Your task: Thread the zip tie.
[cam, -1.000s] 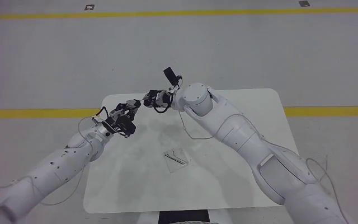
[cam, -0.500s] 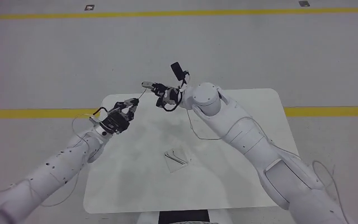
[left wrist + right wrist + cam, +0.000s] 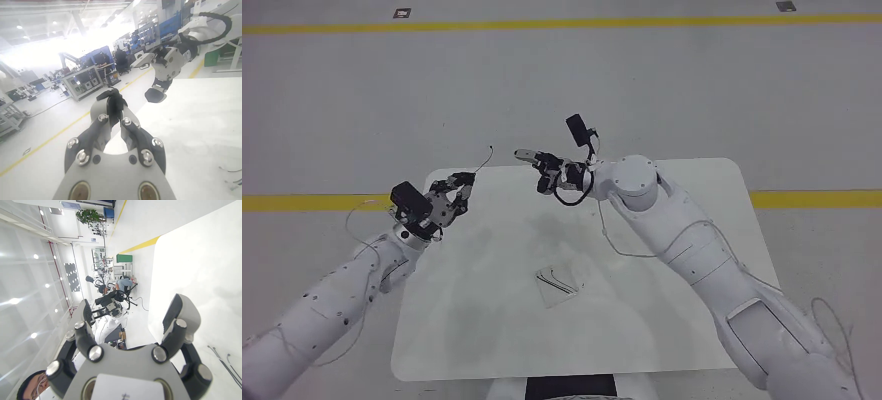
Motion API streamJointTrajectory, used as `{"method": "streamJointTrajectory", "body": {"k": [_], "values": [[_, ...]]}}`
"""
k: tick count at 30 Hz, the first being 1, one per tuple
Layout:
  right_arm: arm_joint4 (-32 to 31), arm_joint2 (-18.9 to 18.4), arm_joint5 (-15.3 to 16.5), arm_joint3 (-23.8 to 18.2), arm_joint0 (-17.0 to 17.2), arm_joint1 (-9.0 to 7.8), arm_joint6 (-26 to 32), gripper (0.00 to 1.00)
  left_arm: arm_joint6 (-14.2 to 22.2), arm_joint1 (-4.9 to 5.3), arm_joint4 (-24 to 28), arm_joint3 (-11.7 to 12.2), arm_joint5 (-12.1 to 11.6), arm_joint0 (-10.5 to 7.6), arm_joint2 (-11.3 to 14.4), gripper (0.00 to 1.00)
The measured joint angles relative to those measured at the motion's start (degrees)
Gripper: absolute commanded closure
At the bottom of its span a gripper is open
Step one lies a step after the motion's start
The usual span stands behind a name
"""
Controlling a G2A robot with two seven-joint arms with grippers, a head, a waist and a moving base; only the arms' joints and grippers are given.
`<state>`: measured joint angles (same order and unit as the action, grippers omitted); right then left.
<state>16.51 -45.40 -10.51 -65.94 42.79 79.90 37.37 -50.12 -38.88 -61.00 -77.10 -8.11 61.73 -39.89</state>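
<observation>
Overhead, my left claw [image 3: 462, 181] grips the zip tie [image 3: 483, 162] above the table's [image 3: 672, 260] far edge; right wrist view: right claw [image 3: 130, 308] spread wide, empty.

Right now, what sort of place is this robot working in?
Probably a factory floor or robotics workshop: yellow lines mark the pale floor, a framed machine cabinet and blue storage racks stand behind, and the robot works at a plain white table.
</observation>
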Motion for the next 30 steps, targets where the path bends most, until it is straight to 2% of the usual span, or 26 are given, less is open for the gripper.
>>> {"method": "streamJointTrajectory", "body": {"k": [3, 4, 6, 8, 9, 10, 13, 17, 20, 22, 23, 30], "values": [[0.0, 0.0, 0.0, 0.0, 0.0, 0.0, 0.0, 0.0, 0.3, -0.06, 0.3, -0.1, -0.2, 0.09, 0.0, 1.0], [0.0, 0.0, 0.0, 0.0, 0.0, 0.0, 0.0, 0.0, 0.9, -0.18, 1.2, -0.4, -1.0, 0.3, -0.1, 1.0], [0.2, -0.2, 0.7, -0.2, 0.6, -0.03, -0.2, 0.0, 3.5, -0.51, 7.2, -0.5, -5.8, 0.94, -0.8, 1.0], [0.9, -1.0, 3.0, 0.1, 1.9, -0.24, 1.0, 0.0, 6.7, -0.59, 14.8, -0.5, -11.5, 1.47, -1.4, 1.0], [1.3, -1.5, 4.4, 0.5, 2.3, -0.39, 2.0, 0.0, 7.9, -0.57, 17.7, -1.2, -13.0, 1.89, -1.3, 1.0], [1.3, -1.9, 5.8, 1.0, 2.5, -0.54, 3.3, 0.0, 9.1, -0.48, 20.4, -2.1, -13.5, 2.32, -1.1, 1.0], [2.5, -3.1, 9.9, 3.2, 2.7, -0.88, 8.0, 0.0, 12.5, 0.22, 28.8, -5.6, -11.4, 3.52, -0.3, 1.0], [6.2, -4.4, 14.2, 6.9, 1.8, -0.81, 14.0, 0.0, 16.1, 1.52, 39.4, -9.6, -11.4, 4.26, 1.0, 1.0], [7.9, -4.1, 15.7, 9.8, 0.2, -0.31, 17.6, 0.0, 19.4, 2.22, 47.0, -12.1, -11.4, 4.54, 1.9, 1.0], [8.1, -3.8, 15.9, 10.9, -0.5, -0.13, 18.4, 0.0, 21.4, 2.49, 51.4, -12.6, -11.4, 4.56, 2.0, 1.0], [8.1, -3.8, 15.9, 11.0, -0.5, -0.13, 18.5, 0.0, 21.9, 2.54, 52.7, -12.6, -11.4, 4.51, 2.0, 1.0], [8.0, -3.8, 15.9, 10.8, -0.4, -0.14, 18.4, 0.0, 21.9, 2.53, 52.4, -12.5, -11.4, 4.49, 1.9, 1.0]]}}
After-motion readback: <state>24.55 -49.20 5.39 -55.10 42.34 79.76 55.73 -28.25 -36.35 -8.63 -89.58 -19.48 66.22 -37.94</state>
